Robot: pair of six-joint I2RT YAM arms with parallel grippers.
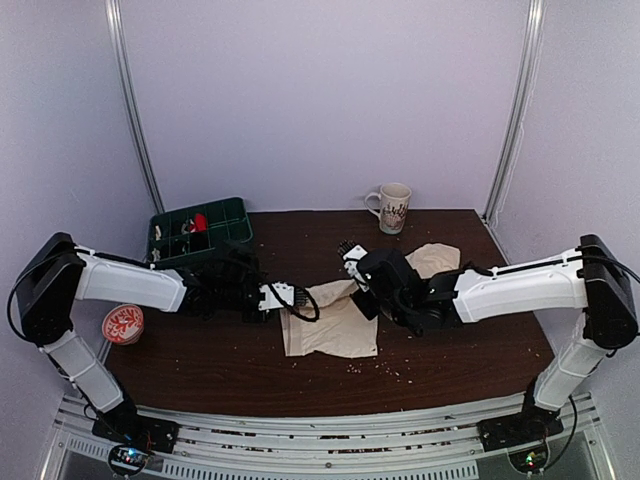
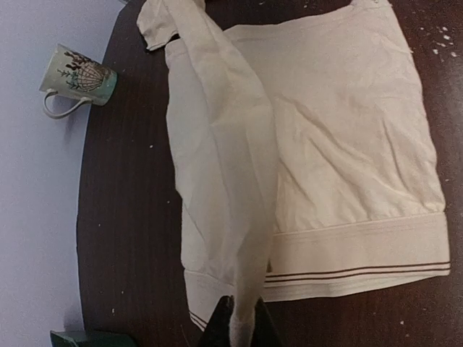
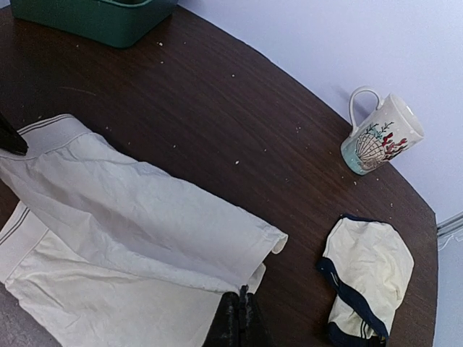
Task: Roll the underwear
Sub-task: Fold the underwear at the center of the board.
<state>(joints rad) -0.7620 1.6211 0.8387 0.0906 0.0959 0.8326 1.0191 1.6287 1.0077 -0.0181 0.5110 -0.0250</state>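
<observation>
Spotted round tin (image 1: 122, 324) w/ red pattern far left, just off edge of dark wood table (image 1: 200, 355). Saw green box (image 1: 198, 229) w/ compartments at back-left corner, small items inside, too small to ID. Found left gripper (image 1: 283, 298) low over table, left of centre, fingers (image 2: 217, 332) pinched on waistband end of cream underwear (image 1: 335, 332), cloth bunched btwn them in wrist view. Noted underwear lying flat mid-table, waistband w/ thin dark stripes toward left arm, legs toward right. Saw one layer raised off the rest as a taut strip running from left gripper across to right gripper (image 1: 360, 293). Saw right gripper closed tight on that strip's leg-hem end, just above the flat part. Noted pale crumbs (image 1: 385, 368) scattered on table front. Found white mug (image 1: 392, 207) w/ printed design upright at back edge, right of centre, well apart from underwear. Spotted second pair (image 1: 435, 258), cream w/ navy trim, crumpled nr right arm, apart from first.
</observation>
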